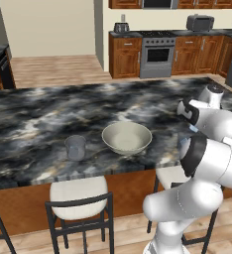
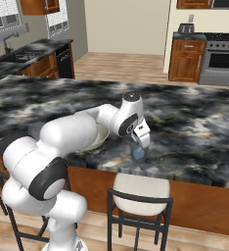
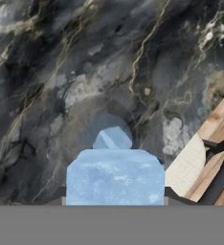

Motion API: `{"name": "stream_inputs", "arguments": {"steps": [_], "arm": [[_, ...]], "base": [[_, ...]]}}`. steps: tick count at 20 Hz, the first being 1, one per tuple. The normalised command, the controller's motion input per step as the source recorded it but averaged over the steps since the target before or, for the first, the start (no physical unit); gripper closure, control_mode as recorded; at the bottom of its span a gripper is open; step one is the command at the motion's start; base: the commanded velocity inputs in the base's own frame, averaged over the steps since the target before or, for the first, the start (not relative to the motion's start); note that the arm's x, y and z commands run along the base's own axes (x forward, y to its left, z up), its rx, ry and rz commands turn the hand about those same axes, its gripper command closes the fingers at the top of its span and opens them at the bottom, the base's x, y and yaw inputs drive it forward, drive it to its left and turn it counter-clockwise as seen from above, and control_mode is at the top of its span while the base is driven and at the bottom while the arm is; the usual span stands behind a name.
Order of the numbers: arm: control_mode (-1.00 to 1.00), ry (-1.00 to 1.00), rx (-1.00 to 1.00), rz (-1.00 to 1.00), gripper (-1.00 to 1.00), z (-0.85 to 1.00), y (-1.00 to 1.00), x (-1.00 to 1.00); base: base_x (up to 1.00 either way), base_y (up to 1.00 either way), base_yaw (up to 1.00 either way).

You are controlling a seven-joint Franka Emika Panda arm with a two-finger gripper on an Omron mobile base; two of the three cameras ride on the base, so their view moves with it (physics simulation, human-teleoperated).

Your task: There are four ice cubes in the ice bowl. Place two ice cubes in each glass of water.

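My gripper [image 2: 138, 146] is shut on a pale blue ice cube [image 3: 115, 174] and hangs just over a grey glass of water [image 2: 137, 153] near the counter's front edge. Looking straight down into that glass [image 3: 87, 119], I see a second ice cube [image 3: 112, 139] lying inside, directly under the held one. The beige ice bowl [image 1: 127, 137] stands left of the gripper, partly behind my arm [image 2: 103, 138]. Another glass of water [image 1: 75, 147] stands left of the bowl, well away from the gripper.
The dark marble counter [image 1: 48, 119] ends close in front of the glasses. Cushioned stools [image 1: 78, 191] [image 2: 141, 188] stand under its edge. Cabinets and a stove [image 1: 156, 53] line the far wall.
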Motion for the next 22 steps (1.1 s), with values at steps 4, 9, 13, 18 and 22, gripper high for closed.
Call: {"name": "stream_inputs", "arguments": {"steps": [4,9,13,18,22], "arm": [[-1.00,0.00,0.00,0.01,1.00,-0.17,0.00,0.06],[-1.00,0.00,0.00,0.01,1.00,-0.14,0.00,0.03],[-1.00,0.00,0.00,0.01,1.00,-0.10,0.00,0.01],[-1.00,0.00,0.00,0.01,1.00,-0.10,0.00,0.05],[-1.00,0.00,0.00,0.01,1.00,-0.09,0.00,0.07]], "base": [[0.00,0.00,0.00],[0.00,0.00,0.00],[0.00,0.00,0.00],[0.00,0.00,0.00],[0.00,0.00,0.00]]}}
